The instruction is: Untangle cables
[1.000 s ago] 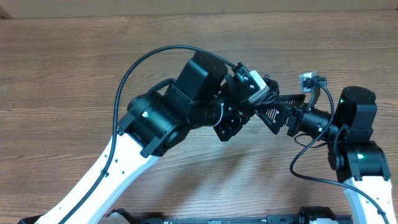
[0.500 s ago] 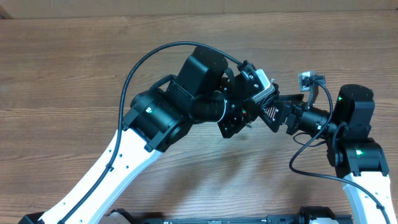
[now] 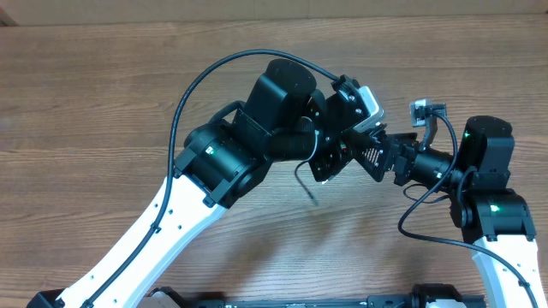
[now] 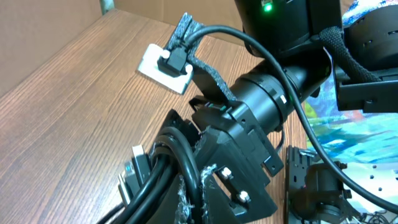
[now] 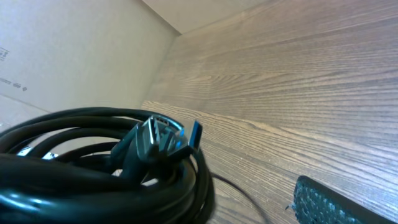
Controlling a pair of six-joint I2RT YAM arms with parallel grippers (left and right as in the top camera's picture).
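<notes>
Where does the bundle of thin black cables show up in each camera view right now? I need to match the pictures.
Overhead: the bundle of thin black cables is mostly hidden at picture centre; only one loose strand hangs out below.
Left wrist: the bundle is at lower left, close to the lens, plug ends pointing left.
Right wrist: the bundle coils at lower left, with a silver plug on top.
Shared landmark: the brown wood-grain table.

Robotics lab bench, by the look of it. Two white-and-black jointed robot arms stand on a brown wood-grain table top point(image 3: 86, 103), the left arm point(image 3: 167, 235) rooted at 7 o'clock and the right arm point(image 3: 501, 257) at 5 o'clock. Small green status lights point(image 3: 470, 137) glow on their black housings. A plain beige cardboard panel point(image 3: 257, 8) screens the 12 o'clock edge.
</notes>
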